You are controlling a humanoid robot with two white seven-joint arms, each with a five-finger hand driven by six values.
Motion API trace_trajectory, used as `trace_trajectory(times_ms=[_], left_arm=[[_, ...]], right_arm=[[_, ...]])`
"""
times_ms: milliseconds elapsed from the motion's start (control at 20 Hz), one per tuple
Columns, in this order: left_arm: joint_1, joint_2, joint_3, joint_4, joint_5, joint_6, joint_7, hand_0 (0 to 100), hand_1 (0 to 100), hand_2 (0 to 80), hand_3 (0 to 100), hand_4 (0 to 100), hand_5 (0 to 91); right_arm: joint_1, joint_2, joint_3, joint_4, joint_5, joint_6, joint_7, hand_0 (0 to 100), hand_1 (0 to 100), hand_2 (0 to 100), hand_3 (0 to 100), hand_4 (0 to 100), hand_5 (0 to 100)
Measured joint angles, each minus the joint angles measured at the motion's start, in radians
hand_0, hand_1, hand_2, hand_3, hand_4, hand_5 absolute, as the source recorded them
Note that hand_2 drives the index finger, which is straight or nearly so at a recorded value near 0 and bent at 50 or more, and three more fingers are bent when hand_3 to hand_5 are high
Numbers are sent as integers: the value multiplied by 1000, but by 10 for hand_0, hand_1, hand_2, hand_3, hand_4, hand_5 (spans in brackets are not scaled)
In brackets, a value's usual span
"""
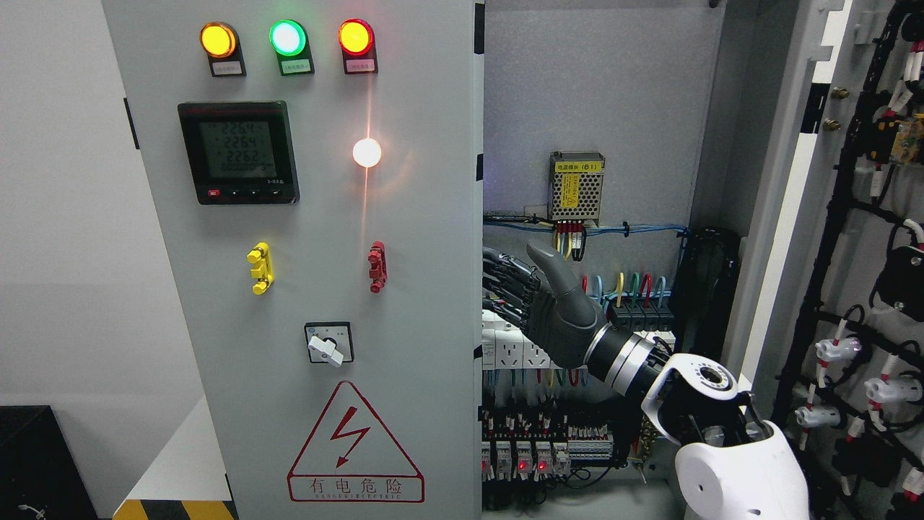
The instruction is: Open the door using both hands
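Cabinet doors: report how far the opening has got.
Done: the right door is swung wide, exposing the wiring. In hand: the right hand has its fingers at the inner edge of the left door. Left: that door faces front, unopened. No left hand shows.

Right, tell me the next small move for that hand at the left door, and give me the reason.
Probably curl the right hand's fingers around the left door's free edge, then pull it outward. The right door already stands wide open, showing the wiring inside the cabinet, while the left door is still shut. The fingers sit right at that edge, thumb up, but I can't tell whether they grip it yet.
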Motion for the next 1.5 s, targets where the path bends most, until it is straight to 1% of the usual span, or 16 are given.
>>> trace_trajectory(times_ms=[150, 401, 902, 1503], left_arm=[[0, 0, 0, -2, 0, 0, 0, 0, 0, 0, 0, 0, 0], [0, 0, 0, -3, 0, 0, 0, 0, 0, 0, 0, 0, 0], [0, 0, 0, -2, 0, 0, 0, 0, 0, 0, 0, 0, 0], [0, 0, 0, 0, 0, 0, 0, 0, 0, 0, 0, 0, 0]], right_arm=[[-6, -1, 1, 6, 0, 0, 8, 190, 0, 0, 0, 0, 0], [-15, -3, 3, 18, 0, 0, 39, 190, 0, 0, 0, 0, 0], [-19, -6, 5, 32, 1, 0, 52, 190, 0, 0, 0, 0, 0], [-24, -7, 4, 39, 2, -2, 112, 191, 0, 0, 0, 0, 0]])
